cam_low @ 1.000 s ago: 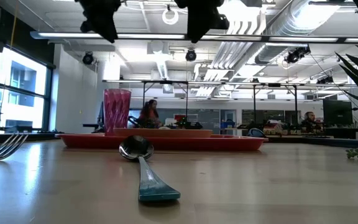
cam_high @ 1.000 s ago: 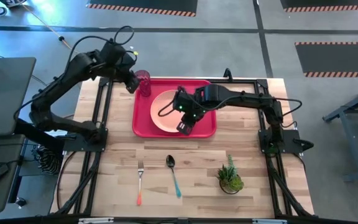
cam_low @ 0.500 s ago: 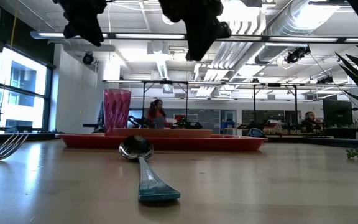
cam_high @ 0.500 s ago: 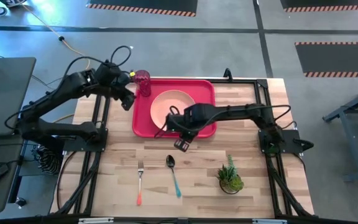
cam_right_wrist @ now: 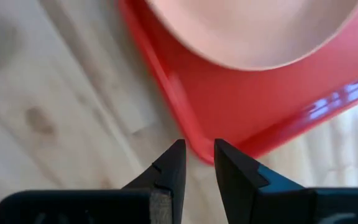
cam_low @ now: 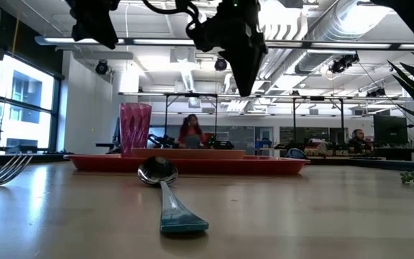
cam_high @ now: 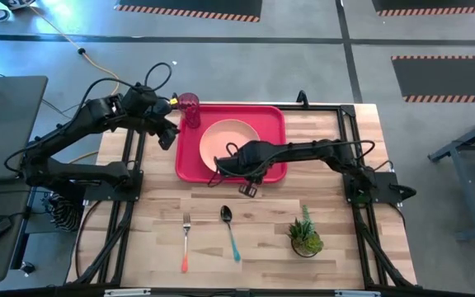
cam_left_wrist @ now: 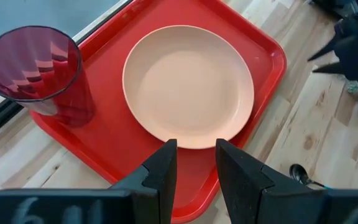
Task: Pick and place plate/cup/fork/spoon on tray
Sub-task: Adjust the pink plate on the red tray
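Observation:
The red tray (cam_high: pixel 274 169) lies at the table's far middle. The salmon plate (cam_high: pixel 229 142) lies flat in it, and the red-pink cup (cam_high: pixel 190 107) stands upright in its far left corner. The fork (cam_high: pixel 185 239) and the teal-handled spoon (cam_high: pixel 230 233) lie flat on the wood near the front. My left gripper (cam_high: pixel 168 136) hovers by the tray's left rim, part open and empty. My right gripper (cam_high: pixel 248 189) hovers just past the tray's near rim, part open and empty, pointing down.
A small potted plant (cam_high: pixel 305 235) stands at the near right. Black frame rails (cam_high: pixel 130 190) run along the table's left and right sides. Bare wood lies between the tray and the cutlery. A person (cam_low: pixel 191 133) shows in the room far behind.
My right gripper has left the plate, gone toward the table's near edge past the tray's rim, and come lower. My left gripper has drawn back from the cup toward the near left. The plate and cup have stayed on the tray.

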Robot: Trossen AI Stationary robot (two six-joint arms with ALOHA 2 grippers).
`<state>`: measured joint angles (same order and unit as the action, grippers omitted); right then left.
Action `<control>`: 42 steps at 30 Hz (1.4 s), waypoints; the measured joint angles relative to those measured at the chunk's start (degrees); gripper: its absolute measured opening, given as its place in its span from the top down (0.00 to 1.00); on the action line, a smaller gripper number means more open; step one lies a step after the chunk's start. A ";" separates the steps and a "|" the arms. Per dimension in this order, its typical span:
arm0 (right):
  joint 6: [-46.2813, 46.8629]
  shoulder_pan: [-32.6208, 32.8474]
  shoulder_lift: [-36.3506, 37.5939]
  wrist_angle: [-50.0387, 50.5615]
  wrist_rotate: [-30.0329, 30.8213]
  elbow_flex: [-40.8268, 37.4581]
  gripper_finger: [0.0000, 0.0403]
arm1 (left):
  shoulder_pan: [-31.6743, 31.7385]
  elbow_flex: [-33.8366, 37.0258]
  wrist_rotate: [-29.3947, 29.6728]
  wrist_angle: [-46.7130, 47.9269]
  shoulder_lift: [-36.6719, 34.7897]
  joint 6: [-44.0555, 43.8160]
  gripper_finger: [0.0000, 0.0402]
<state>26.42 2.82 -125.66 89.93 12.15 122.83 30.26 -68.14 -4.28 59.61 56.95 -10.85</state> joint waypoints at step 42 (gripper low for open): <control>-9.34 -21.34 26.99 -35.34 -6.98 -42.20 0.81 | 0.04 -0.02 3.51 -0.07 0.02 -0.92 0.75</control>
<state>17.08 -18.52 -98.68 54.60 5.17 80.62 30.30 -68.16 -0.77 59.54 56.97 -11.77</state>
